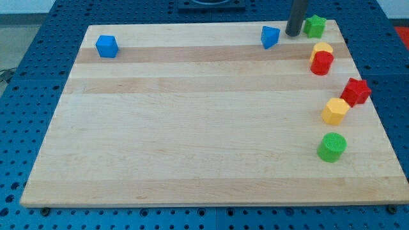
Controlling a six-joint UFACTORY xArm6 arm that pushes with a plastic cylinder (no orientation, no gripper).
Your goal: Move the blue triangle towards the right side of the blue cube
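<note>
Near the view's top, blue triangle (270,37) sits just left of my tip (293,34), a jawless rod.

Materials and finish, as seen:
Pale wooden board (192,128) looked smooth, matt, with visible grain bands. Blue plastic triangle (270,37) and blue plastic cube (107,46) appeared smooth, slightly satin. Dark rod (295,18) looked matt; blue perforated base (38,38) matt.
</note>
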